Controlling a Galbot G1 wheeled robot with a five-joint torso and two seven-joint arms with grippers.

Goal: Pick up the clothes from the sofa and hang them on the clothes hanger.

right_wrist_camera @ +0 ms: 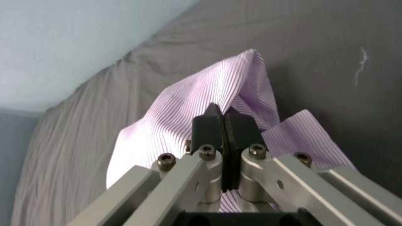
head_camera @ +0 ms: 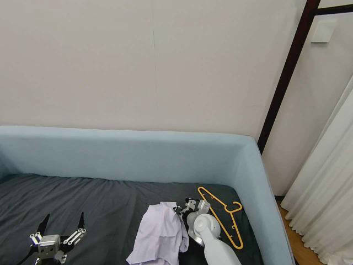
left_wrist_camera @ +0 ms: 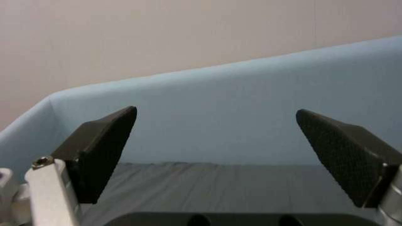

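The shirt [head_camera: 160, 234] lies on the sofa [head_camera: 138, 154] seat, one fold clamped in the right end effector [right_wrist_camera: 223, 120], likely ready for lifting toward the hanger [head_camera: 220, 215] just beside it. The left end effector [head_camera: 63, 221] hovers with its fingers apart, idle.

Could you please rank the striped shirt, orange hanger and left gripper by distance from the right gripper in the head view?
1. Striped shirt, pinched in the right gripper.
2. Orange hanger, just to its right.
3. Left gripper, open, far left over the sofa.
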